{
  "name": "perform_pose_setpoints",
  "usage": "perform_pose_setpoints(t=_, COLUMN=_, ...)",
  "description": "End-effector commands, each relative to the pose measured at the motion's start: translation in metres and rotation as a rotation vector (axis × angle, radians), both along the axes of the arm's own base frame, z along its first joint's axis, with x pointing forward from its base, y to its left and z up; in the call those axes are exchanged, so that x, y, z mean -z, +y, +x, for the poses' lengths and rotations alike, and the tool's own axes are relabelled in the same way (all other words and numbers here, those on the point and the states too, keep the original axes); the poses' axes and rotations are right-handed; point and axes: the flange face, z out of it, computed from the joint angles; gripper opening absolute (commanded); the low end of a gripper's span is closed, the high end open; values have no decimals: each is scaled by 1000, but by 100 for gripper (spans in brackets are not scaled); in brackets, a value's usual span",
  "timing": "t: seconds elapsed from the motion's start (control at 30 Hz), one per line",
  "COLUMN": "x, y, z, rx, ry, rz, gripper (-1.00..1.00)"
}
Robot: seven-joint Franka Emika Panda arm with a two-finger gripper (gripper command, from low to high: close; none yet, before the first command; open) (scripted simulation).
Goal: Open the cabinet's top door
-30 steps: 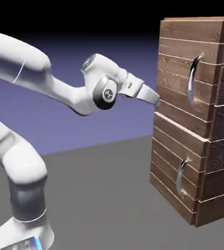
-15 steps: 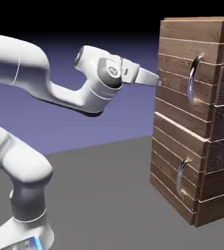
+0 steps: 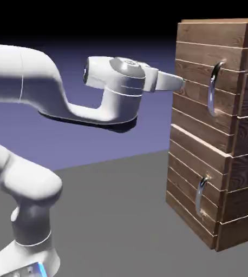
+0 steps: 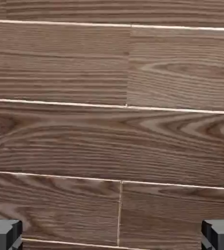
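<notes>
The top door (image 3: 202, 81) stood shut, cabinet (image 3: 223, 178) interior hidden; the gripper (image 3: 179, 82) was spread wide, empty, fingertips (image 4: 4, 234) cropped against planks.

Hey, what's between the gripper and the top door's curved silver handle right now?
Only bare dark planks of the top door. In the exterior view the gripper sits at the door's left edge, the handle further right.

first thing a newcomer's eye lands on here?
The tall dark plank cabinet at the exterior view's right, its top door shut and carrying a long curved silver handle. Then the white arm reaching in from the left, its open end effector nosed up to that door's left edge, clear of the handle. The hand view shows only wood.
</notes>
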Motion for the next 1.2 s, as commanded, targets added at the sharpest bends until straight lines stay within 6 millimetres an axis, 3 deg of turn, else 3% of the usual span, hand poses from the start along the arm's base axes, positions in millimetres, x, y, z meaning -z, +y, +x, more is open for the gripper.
perform_pose_setpoints(t=0.0, x=1, y=-4, z=1, rx=0, ry=-10, rz=3, gripper=0)
perform_pose_setpoints(t=0.6, x=32, y=-90, z=24, rx=0, ry=-146, rz=52, gripper=0)
perform_pose_setpoints(t=0.77, x=32, y=-87, z=74, rx=0, ry=-146, rz=51, gripper=0)
perform_pose_setpoints(t=0.8, x=32, y=-87, z=74, rx=0, ry=-146, rz=51, gripper=0)
perform_pose_setpoints(t=0.83, x=32, y=-87, z=74, rx=0, ry=-146, rz=51, gripper=-100)
perform_pose_setpoints(t=1.17, x=32, y=-61, z=32, rx=168, ry=-150, rz=39, gripper=-100)
